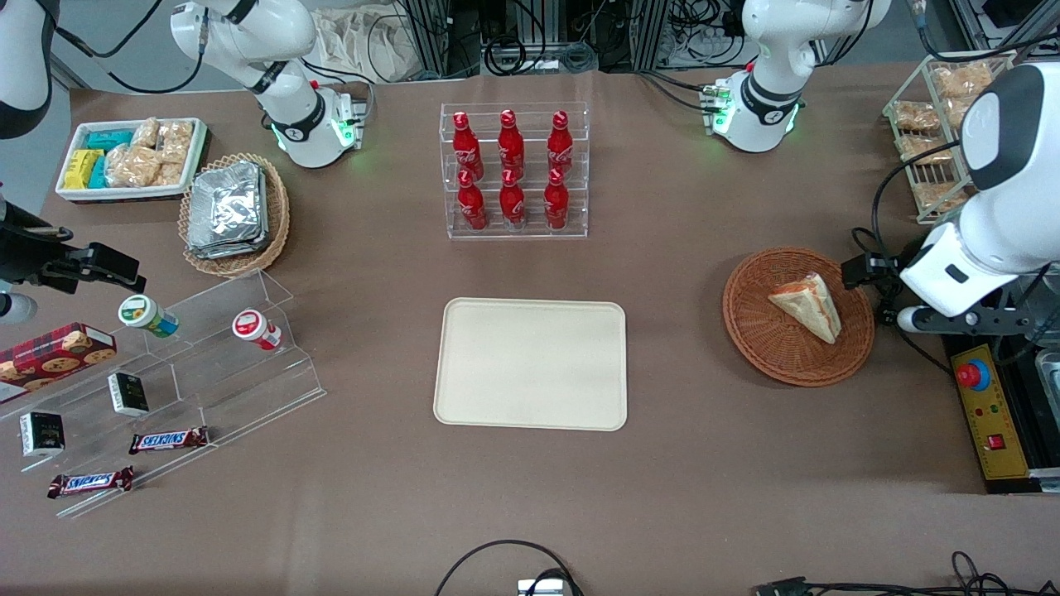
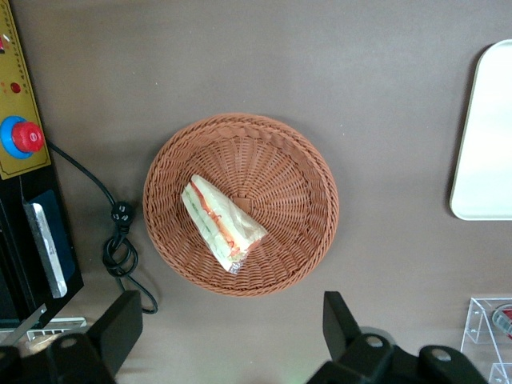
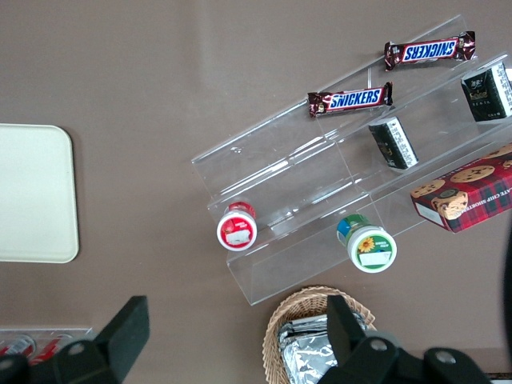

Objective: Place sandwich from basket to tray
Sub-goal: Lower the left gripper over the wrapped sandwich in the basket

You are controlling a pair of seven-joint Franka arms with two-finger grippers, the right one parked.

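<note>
The sandwich (image 1: 807,306), a pale wedge with red and green filling, lies in the round reddish-brown basket (image 1: 749,331). In the left wrist view the sandwich (image 2: 220,222) lies across the middle of the basket (image 2: 296,176). The cream tray (image 1: 530,364) lies flat at the table's middle, bare; one edge of it shows in the wrist view (image 2: 488,136). My left gripper (image 1: 861,271) hangs above the table just beside the basket, on the working arm's end. It (image 2: 232,328) is open wide and empty, its fingers (image 2: 120,328) over bare table outside the basket's rim.
A yellow control box with a red stop button (image 1: 990,414) and a loose cable (image 2: 120,240) lie close to the basket. A rack of bagged snacks (image 1: 936,124) stands near the arm's base. A clear rack of red bottles (image 1: 513,170) stands farther from the camera than the tray.
</note>
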